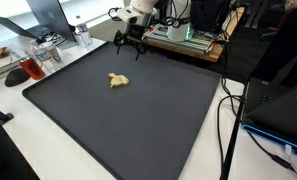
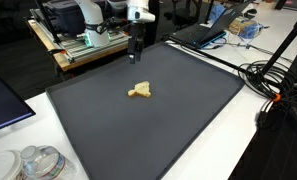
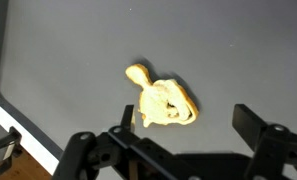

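The gripper (image 1: 129, 46) hangs wide open and empty, well apart from the yellow figure (image 1: 117, 81) on the dark mat (image 1: 168, 120).

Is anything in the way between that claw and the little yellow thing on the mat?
Nothing visible does. The open gripper hangs near an edge of the dark mat, and only bare mat lies between it and the yellow figure.

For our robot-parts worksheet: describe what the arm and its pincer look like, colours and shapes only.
The arm is white, built of smooth rounded segments. Its pincer is black, with two blocky fingers on jointed metal links.
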Motion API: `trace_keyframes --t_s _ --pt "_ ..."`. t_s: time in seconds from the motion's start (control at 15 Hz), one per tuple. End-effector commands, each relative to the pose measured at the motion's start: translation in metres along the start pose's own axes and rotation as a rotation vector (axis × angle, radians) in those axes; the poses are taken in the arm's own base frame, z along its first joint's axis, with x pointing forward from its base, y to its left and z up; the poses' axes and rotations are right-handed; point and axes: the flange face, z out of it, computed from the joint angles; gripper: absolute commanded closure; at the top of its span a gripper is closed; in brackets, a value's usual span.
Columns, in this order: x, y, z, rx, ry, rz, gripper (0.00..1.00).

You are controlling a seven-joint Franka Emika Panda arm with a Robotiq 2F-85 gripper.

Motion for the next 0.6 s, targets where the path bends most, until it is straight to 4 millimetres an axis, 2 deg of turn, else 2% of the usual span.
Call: trace_keyframes --t_s 0.0,0.27,0.53 --pt "-0.029 0.025 0.005 0.035 0.049 0.092 0.00" --pt "-0.050 0.054 0.025 0.079 0.055 0.216 0.00" --pt "-0.063 0.068 0.045 0.140 0.111 0.285 0.00"
